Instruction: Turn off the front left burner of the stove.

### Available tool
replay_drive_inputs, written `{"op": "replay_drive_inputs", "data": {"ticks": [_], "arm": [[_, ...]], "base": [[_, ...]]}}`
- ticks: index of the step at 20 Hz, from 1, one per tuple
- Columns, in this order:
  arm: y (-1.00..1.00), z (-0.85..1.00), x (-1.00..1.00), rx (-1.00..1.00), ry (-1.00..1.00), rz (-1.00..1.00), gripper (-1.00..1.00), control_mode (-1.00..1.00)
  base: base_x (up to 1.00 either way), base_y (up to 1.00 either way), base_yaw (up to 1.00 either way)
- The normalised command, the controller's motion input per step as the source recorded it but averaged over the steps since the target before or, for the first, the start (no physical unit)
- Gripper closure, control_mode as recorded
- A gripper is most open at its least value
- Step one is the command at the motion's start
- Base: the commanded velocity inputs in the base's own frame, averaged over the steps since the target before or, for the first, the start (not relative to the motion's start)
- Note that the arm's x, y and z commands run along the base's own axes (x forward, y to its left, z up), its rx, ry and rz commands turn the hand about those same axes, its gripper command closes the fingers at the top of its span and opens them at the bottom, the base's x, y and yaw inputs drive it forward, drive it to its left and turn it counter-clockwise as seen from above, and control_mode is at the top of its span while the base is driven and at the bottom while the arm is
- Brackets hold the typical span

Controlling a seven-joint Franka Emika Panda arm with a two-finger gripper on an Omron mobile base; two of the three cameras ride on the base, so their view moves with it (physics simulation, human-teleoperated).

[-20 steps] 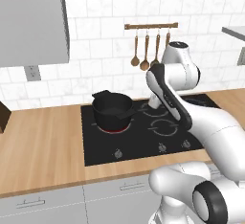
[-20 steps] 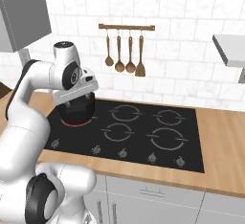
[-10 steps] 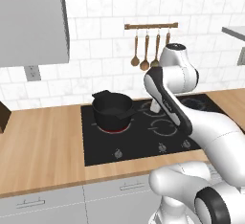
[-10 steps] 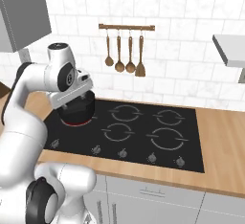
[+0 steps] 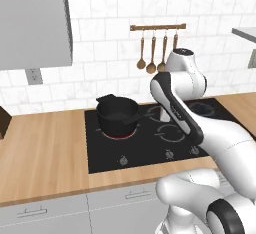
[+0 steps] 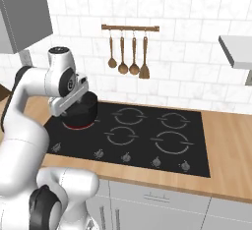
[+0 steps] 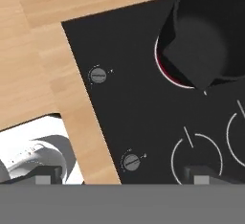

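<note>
Hand view: we spot two knobs (image 7: 97,75) beside the pot (image 7: 206,36), gripper (image 7: 122,173) fingers spread wide.
Left base view: front left burner (image 5: 119,132) glows red on the stove (image 5: 150,148).

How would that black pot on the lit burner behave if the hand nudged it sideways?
The black pot is squat and wide-based, so probably slides rather than tips. The stove is glossy glass, so likely little friction. The side handle could make it pivot if pushed off-centre.

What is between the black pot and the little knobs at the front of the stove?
Nothing stands there. In the left base view, bare black glass of the stove runs from the black pot to the knobs.
</note>
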Motion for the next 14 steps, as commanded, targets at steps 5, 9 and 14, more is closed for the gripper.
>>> {"op": "replay_drive_inputs", "data": {"ticks": [5, 9, 14], "arm": [[0.1, -0.24, 0.0, -0.07, 0.0, 0.29, -1.0, -1.0], [0.13, -0.24, 0.0, -0.11, 0.0, 0.3, -1.0, -1.0], [0.09, -0.13, 0.0, -0.11, 0.0, 0.3, -1.0, -1.0]], "base": [[0.0, 0.0, 0.0], [0.0, 0.0, 0.0], [0.0, 0.0, 0.0]]}}
